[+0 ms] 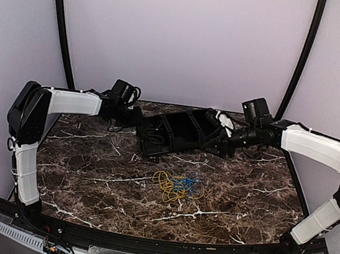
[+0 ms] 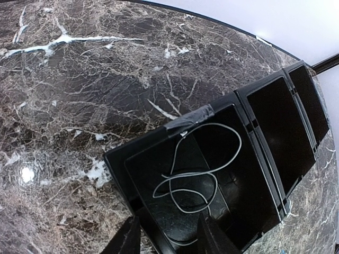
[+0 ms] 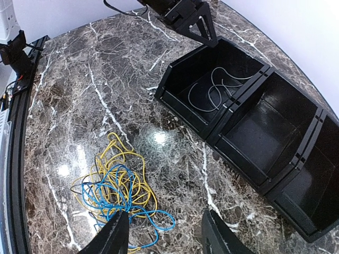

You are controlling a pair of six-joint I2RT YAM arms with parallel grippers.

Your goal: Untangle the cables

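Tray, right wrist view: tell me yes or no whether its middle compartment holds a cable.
No: the middle compartment is bare, and only the tray's end compartment holds a thin grey cable.

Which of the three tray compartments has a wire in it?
The end compartment under the left gripper holds a thin grey wire; the other two look empty.

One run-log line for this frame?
left gripper open at tray end compartment | grey cable inside it | right gripper open, empty | yellow-blue tangle on table, untouched
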